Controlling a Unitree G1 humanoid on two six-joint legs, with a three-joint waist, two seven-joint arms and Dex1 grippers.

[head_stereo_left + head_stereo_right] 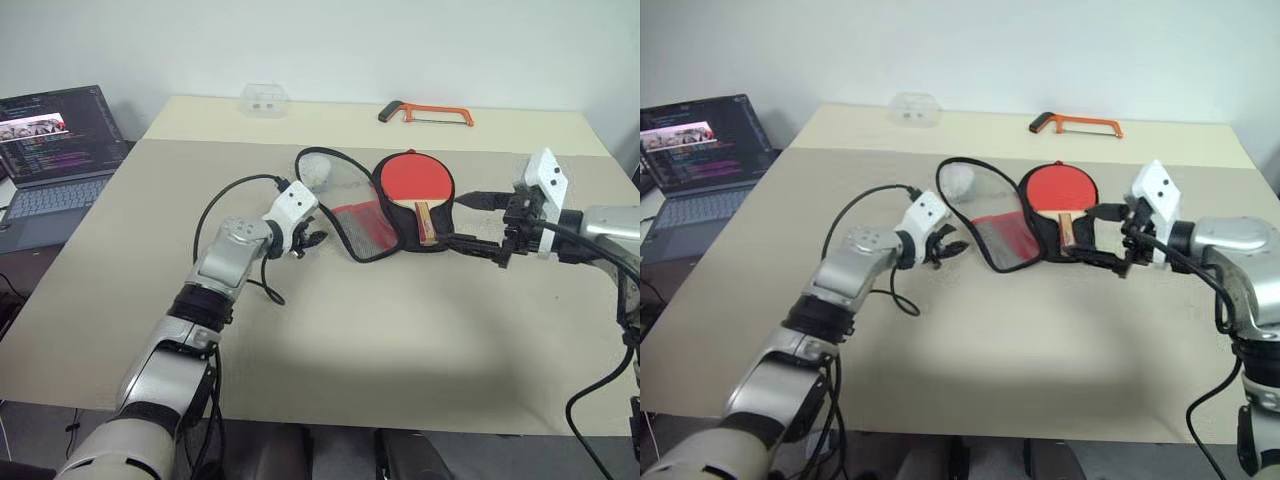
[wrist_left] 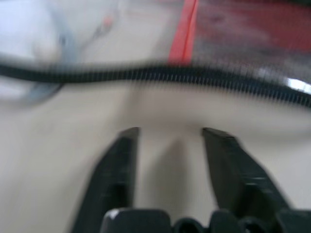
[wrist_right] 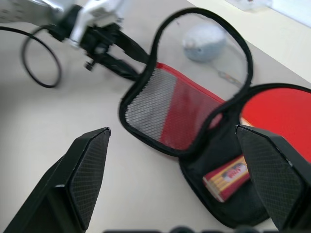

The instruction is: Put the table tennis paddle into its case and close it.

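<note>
The case [image 1: 365,232] lies unzipped at mid-table, its red and mesh flap folded out to the left. In its black right half rests the table tennis paddle [image 1: 415,178], red blade up, with the wooden handle [image 1: 426,222] toward me. My left gripper [image 1: 312,240] is low over the table just left of the flap's zip edge [image 2: 194,77]. Its fingers [image 2: 121,165] stand apart with bare table between them. My right gripper [image 1: 456,220] hovers open to the right of the handle, holding nothing.
A pale round object [image 3: 204,41] shows through the flap's clear upper part. An orange-framed hacksaw [image 1: 425,113] and a clear plastic box [image 1: 264,98] lie at the far edge. A laptop [image 1: 55,150] sits off to the left. My left arm's cable [image 1: 215,215] loops above the table.
</note>
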